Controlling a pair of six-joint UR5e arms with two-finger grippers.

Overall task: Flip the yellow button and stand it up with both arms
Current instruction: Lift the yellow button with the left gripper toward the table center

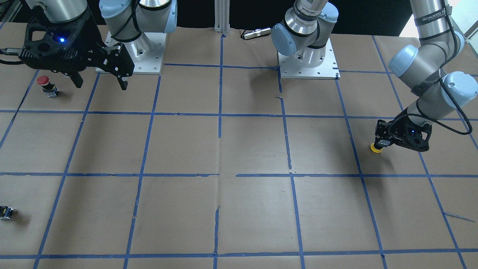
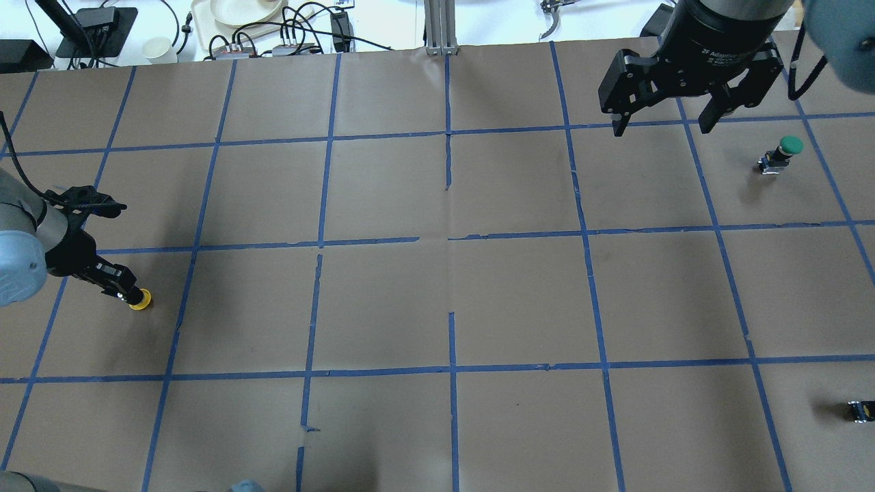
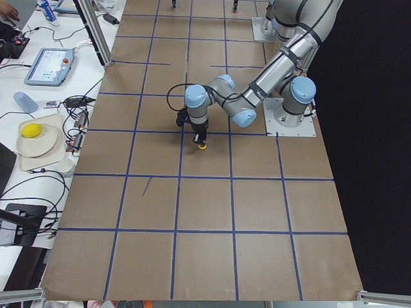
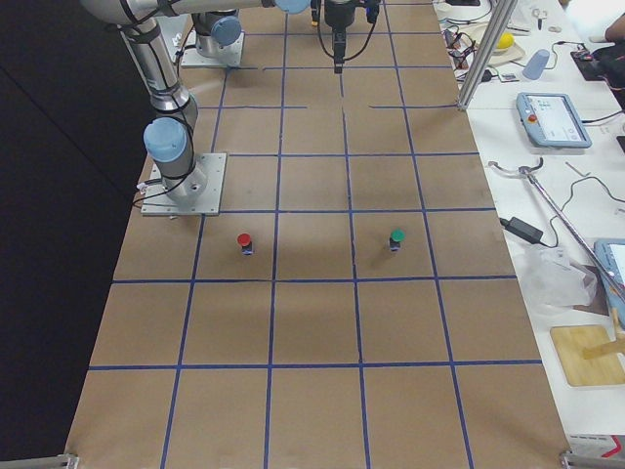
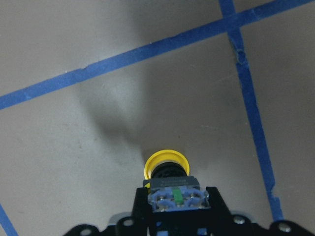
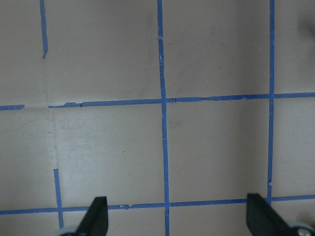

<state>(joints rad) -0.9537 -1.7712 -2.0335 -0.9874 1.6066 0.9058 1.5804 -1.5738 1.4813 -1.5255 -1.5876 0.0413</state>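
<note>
The yellow button [image 5: 166, 164] is held with its cap pointing down at the paper-covered table [image 1: 239, 149]. My left gripper [image 1: 381, 144] is shut on its black body [image 5: 175, 194], low over the table at the robot's left end. The cap also shows in the overhead view [image 2: 140, 301] and the exterior left view [image 3: 202, 147]. I cannot tell whether the cap touches the table. My right gripper [image 2: 662, 128] is open and empty, high over the far right side, and its spread fingertips [image 6: 96, 216] show over bare paper.
A red-capped button [image 1: 44, 83] stands below and beside my right gripper. A green-capped button [image 2: 786, 149] stands near the table's far right. Blue tape lines grid the table.
</note>
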